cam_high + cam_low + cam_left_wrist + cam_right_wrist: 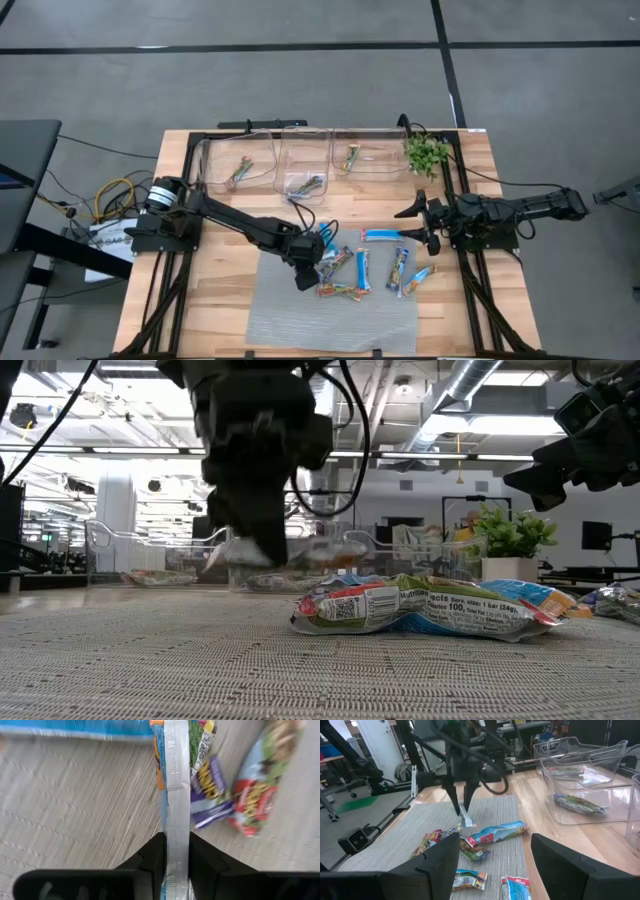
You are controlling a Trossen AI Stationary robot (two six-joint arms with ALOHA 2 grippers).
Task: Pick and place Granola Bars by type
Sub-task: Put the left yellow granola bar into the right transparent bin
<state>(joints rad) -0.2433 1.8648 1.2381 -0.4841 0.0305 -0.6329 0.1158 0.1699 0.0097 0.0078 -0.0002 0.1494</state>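
Note:
Several wrapped granola bars lie flat on the grey mat (330,315): a blue one (380,236), blue-and-orange ones (362,268) (399,267), and a brownish multicoloured one (338,291), which also fills the low view's foreground (420,610). My left gripper (307,278) (176,840) is over the mat's far left part, shut on one bar (176,780) with an orange-and-blue edge and a silver seam. My right gripper (418,225) (494,839) waits open beyond the mat's far right corner, touching nothing. My left gripper pinches the bar between its two fingers (156,852) near the middle of the wrapper (176,827), along the silver seam. The fingers come from above, pointing down, and lie across the bar. The bar (466,820) is held roughly level between them; whether it touches the heap I cannot tell.
Three clear bins (240,165) (305,160) (365,155) stand in a row along the far edge, each holding at least one bar. A small green plant (427,152) stands right of them. Bare wood (215,280) lies left of the mat.

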